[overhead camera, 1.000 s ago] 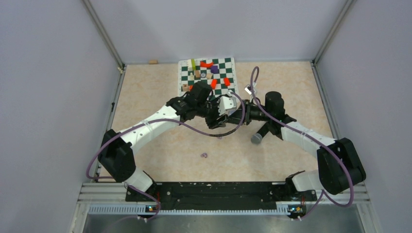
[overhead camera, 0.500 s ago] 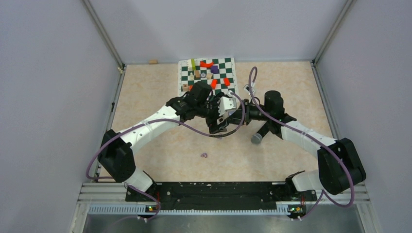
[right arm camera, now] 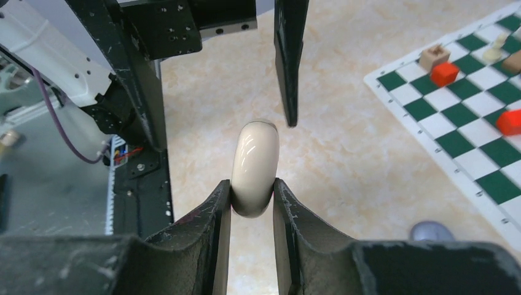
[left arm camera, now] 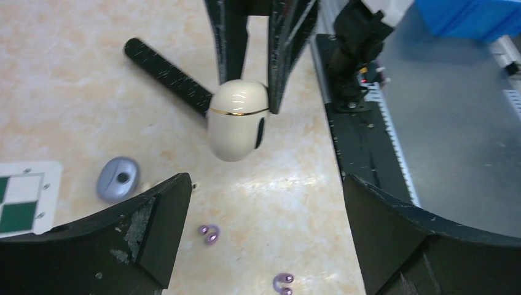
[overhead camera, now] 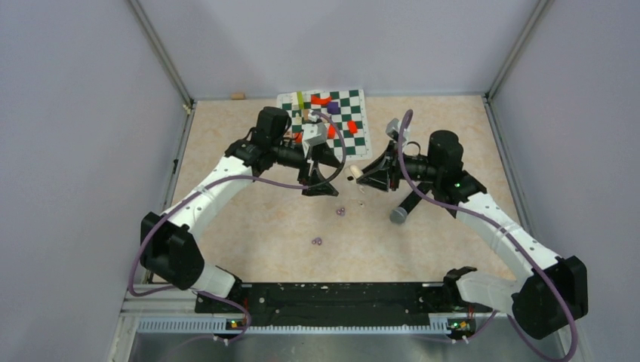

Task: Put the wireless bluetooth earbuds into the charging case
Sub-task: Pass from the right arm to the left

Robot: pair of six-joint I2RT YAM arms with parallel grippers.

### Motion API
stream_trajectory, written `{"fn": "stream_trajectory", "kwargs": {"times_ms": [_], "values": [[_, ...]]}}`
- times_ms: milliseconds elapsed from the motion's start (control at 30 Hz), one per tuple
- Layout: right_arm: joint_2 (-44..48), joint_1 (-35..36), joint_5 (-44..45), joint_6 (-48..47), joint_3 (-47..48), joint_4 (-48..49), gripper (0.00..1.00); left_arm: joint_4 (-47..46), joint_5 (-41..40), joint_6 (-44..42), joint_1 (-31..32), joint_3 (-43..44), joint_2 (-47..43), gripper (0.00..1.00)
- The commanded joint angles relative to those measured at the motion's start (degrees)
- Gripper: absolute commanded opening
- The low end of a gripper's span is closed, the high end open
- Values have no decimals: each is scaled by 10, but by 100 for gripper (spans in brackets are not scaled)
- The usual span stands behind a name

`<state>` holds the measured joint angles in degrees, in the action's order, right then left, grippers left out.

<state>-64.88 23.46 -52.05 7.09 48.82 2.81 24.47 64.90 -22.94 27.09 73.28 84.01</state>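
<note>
Moved: both arms have been drawn apart from the huddle seen a second earlier. The left gripper [overhead camera: 321, 188] has been pulled back to its own side, and the charging case [overhead camera: 352, 174] has been left with the right gripper [overhead camera: 362, 176].
Left gripper: its jaws are spread wide with nothing between them. The case is faced from straight ahead of its fingertips and is not touched.
Right gripper: it is pinched on one end of the cream case, which is held clear above the tabletop [overhead camera: 249, 219]. The rest of the shell juts out past its fingertips.
Case lid: judged shut, since the gold seam is seen unbroken.
Earbuds [overhead camera: 340, 211]: neither is held. One lies on the tabletop below and between the two grippers. The other earbud [overhead camera: 317, 241] lies further back, toward the arm bases.
Risk, lid: nothing can be inserted while the case is shut. The grip seems to sit at or near the seam, so opening may be blocked.
Risk, slip: the glossy shell is held by a small area. It could be twisted or squeezed out if it is pushed by the left gripper.
Risk, earbuds: they are tiny and rounded, and could be flicked away by a misjudged descent.
Risk, clutter: the microphone [overhead camera: 398, 215] lies just beside and below the right gripper and could be struck.
Surface: the tabletop is pale, marbled, smooth and faintly reflective. A chessboard mat [overhead camera: 351, 102] with small blocks on it lies beyond both grippers.
Room: plain lilac-grey walls are framed by metal posts, with a metal rail behind the arm bases.
</note>
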Motion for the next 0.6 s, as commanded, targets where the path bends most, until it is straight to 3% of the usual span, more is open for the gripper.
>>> {"fn": "stream_trajectory", "kwargs": {"times_ms": [0,367,567], "values": [[34,-1,-9,-92,30,-9,14,-14,137,31,4,-4,11,99],[30,13,-39,-84,-1,41,14,-39,138,79,22,-5,51,98],[26,15,-45,-44,-24,82,15,-49,125,91,34,-2,71,91]]}}
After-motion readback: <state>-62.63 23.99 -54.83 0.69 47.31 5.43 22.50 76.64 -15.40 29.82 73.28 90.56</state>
